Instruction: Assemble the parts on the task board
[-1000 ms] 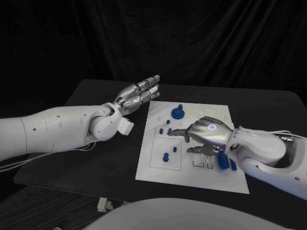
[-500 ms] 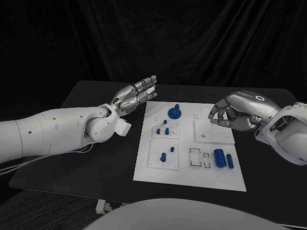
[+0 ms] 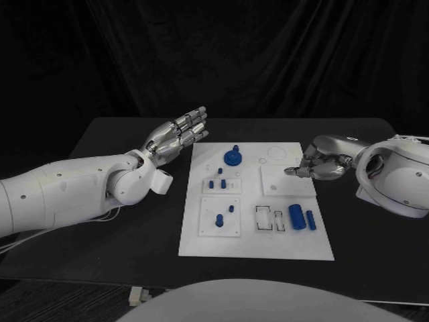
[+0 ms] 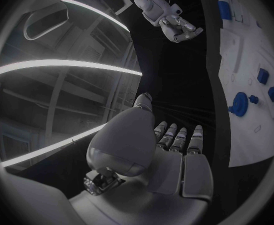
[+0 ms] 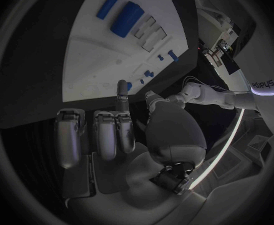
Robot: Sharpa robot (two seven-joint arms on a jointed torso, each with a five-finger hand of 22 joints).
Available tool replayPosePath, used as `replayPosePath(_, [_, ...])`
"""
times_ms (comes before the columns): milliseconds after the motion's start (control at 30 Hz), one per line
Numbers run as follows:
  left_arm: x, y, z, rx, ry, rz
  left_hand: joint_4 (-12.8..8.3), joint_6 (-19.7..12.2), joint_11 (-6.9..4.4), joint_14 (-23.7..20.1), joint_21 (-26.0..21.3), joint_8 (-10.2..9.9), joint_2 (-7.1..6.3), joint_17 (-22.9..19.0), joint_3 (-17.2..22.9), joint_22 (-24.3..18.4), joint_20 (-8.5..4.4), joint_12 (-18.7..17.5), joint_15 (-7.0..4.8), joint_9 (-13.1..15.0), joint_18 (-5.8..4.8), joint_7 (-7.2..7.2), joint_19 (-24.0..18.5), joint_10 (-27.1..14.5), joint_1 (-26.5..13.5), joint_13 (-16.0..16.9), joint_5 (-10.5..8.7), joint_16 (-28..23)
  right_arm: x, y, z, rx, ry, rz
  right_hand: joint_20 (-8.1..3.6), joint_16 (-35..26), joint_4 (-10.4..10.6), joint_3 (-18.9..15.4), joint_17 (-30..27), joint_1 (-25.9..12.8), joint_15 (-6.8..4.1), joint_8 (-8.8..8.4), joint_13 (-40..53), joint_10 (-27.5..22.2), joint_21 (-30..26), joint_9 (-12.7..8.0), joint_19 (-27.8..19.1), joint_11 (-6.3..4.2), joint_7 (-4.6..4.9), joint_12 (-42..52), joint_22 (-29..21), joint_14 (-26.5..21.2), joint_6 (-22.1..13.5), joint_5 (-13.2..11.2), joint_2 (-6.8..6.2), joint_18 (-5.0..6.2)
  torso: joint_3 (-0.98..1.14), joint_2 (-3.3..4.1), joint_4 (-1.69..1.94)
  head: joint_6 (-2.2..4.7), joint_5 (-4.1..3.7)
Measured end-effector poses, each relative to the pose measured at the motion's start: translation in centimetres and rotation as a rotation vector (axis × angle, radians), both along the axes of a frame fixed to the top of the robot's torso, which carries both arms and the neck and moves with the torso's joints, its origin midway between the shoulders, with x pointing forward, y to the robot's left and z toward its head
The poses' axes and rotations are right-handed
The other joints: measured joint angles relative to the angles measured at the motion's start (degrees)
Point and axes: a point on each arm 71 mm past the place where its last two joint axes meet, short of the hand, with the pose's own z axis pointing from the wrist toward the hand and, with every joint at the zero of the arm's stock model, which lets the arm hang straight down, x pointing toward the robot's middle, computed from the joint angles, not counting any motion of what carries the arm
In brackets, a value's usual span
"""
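At the right edge of the white board (image 3: 256,248) our right hand (image 3: 316,163) hovers with its fingers curled in; we cannot tell if a small piece is pinched between them. The blue parts lie on the board: a round knob (image 3: 234,157) near the far edge, small pegs (image 3: 216,183) in the middle, two cylinders (image 3: 301,216) on the near right beside empty slots (image 3: 264,219). To do this step well, we judge the right hand should come down straight over one cylinder (the bigger one looks easier) and close on it slowly. Our left hand (image 3: 176,134) is beside the board's far left corner, flat, fingers straight and together, holding nothing.
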Motion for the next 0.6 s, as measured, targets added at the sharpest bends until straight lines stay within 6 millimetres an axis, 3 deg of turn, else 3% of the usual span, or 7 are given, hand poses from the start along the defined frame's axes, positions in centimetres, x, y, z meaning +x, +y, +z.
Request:
replayPosePath(133, [0.0, 0.2, 0.0, 0.001, 0.000, 0.003, 0.00, 0.00, 0.10, 0.00, 0.00, 0.00, 0.00, -0.02, 0.00, 0.01, 0.00, 0.00, 0.00, 0.00, 0.00, 0.00, 0.00, 0.10, 0.00, 0.06, 0.00, 0.00, 0.2, -0.1, -0.8, -0.106, 0.082, -0.042, 0.00, 0.00, 0.00, 0.63, 0.00, -1.66, 0.00, -2.22, 0.00, 0.00, 1.48, -0.22, 0.00, 0.40, 0.12, 0.00, 0.00, 0.00, 0.12, -0.11, -1.04, 0.00, 0.01, 0.04, 0.00, 0.00, -0.53])
replayPosePath(433, [-0.2, 0.6, 0.0, 0.003, 0.001, 0.009, 0.00, 0.21, 0.58, 0.00, 0.00, 0.00, 0.00, -0.02, 0.00, 0.00, 0.21, 0.64, 0.00, 0.05, 0.00, -0.21, 0.21, 0.18, 0.00, 0.11, 0.00, 0.00, 1.2, 0.7, -2.2, -0.263, 0.196, -0.060, 0.00, 0.00, -0.23, 1.19, -0.01, -1.86, 0.01, -2.72, -0.01, 0.00, 1.48, -0.27, 0.00, 0.40, -0.10, 0.00, 0.00, -0.01, 1.94, -0.67, -1.24, 0.02, 0.03, 0.09, 0.06, 0.00, -2.24])
replayPosePath(600, [-0.3, 0.8, 0.1, 0.003, 0.002, 0.012, 0.00, 0.21, 0.91, 0.00, 0.22, 0.00, 0.00, -0.02, 0.00, 0.04, 0.21, 1.55, 0.00, 0.12, 0.01, -0.22, 0.21, 0.51, 0.00, 0.20, 0.00, 0.00, 1.6, 1.3, -2.7, -0.327, 0.254, -0.052, 0.00, 0.00, -0.39, 1.35, -0.01, -1.55, 0.01, -4.61, -0.01, 0.00, 1.48, -0.85, 0.00, 0.40, 0.21, 0.00, 0.00, -0.01, 1.63, -0.67, -1.33, 0.02, 0.03, 0.08, 0.06, 0.00, -3.14])
